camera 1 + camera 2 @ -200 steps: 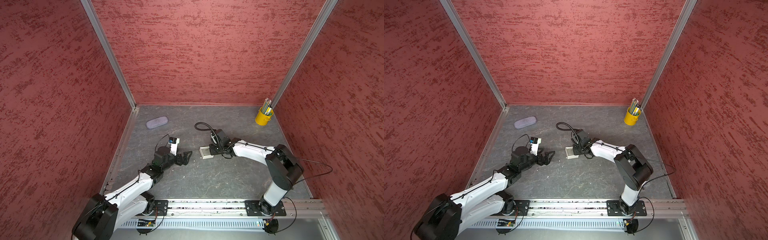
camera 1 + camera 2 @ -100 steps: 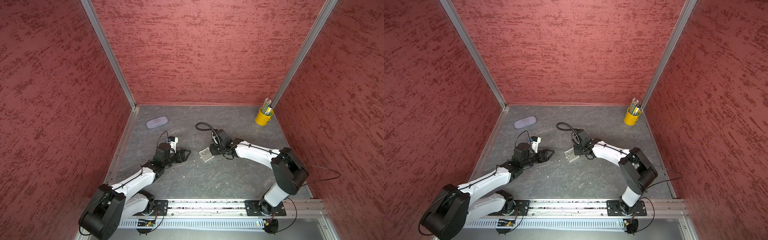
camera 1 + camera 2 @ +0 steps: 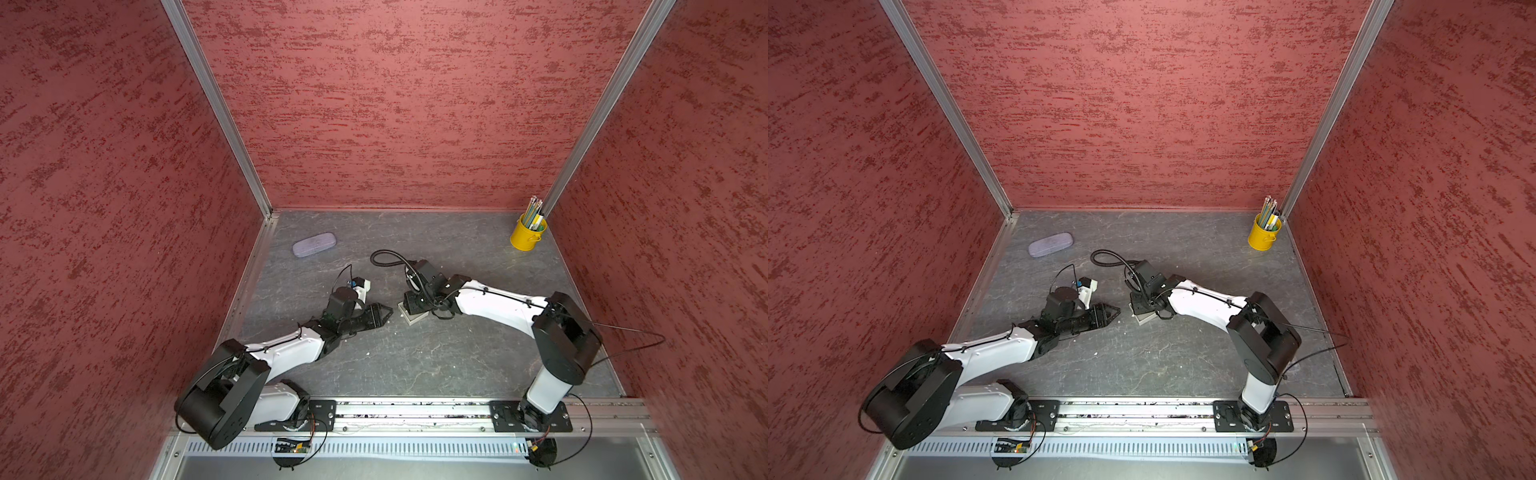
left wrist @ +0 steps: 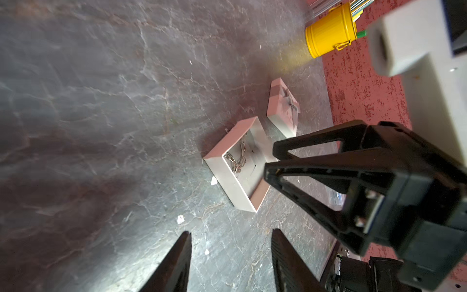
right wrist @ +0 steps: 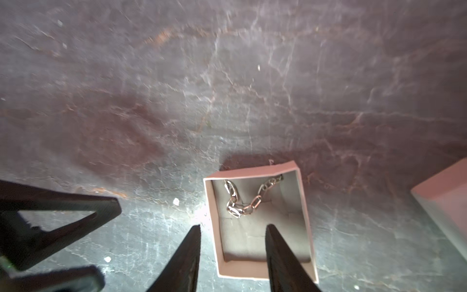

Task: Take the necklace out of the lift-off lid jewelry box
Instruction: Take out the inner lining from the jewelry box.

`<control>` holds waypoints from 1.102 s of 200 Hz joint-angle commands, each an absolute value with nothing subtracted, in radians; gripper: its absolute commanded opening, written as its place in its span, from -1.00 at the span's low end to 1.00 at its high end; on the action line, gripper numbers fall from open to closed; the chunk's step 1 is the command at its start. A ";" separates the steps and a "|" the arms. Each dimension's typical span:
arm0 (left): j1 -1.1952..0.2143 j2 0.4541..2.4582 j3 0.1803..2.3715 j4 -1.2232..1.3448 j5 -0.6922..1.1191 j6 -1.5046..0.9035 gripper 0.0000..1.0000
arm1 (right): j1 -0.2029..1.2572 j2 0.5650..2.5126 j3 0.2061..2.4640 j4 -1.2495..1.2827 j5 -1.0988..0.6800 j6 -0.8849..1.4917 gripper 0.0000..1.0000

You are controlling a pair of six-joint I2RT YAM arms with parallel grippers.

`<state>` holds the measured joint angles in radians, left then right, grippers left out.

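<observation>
1. The left gripper (image 4: pixel 231 235) sits low over the table near the box, its claw released and empty. It would serve best by steadying an outer wall of the box and keeping clear of the opening.
2. The lift-off lid jewelry box (image 5: pixel 255 169) stands open, with its lid (image 4: pixel 283 108) set down apart beside it. The necklace (image 5: pixel 242 202) lies bunched inside, its ends running up toward one wall.
3. The right gripper (image 5: pixel 233 227) hovers over the box, claw released and holding nothing, with one finger outside the wall. It should shift until both fingers clear the rim, descend onto the bunched links, pinch them, then lift straight up.
</observation>
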<state>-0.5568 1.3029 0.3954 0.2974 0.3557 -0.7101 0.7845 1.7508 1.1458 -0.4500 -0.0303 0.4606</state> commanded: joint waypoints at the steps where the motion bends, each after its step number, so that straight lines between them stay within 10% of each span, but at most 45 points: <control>1: -0.570 1.340 0.422 0.354 0.346 -0.738 0.01 | 0.791 1.779 1.172 -0.474 -0.016 0.468 -0.07; 130: -0.591 1.387 0.436 0.372 0.334 -0.751 -0.07 | 0.790 1.868 1.134 -0.415 0.027 0.423 0.04; 220: -0.591 1.368 0.462 0.336 0.328 -0.744 -0.08 | 0.792 1.773 1.063 -0.359 0.025 0.438 -0.65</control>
<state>-0.5858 1.3865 0.4301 0.3546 0.3355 -0.7483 0.7849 1.8214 1.0893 -0.3843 0.0063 0.4248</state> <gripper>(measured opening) 0.462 0.202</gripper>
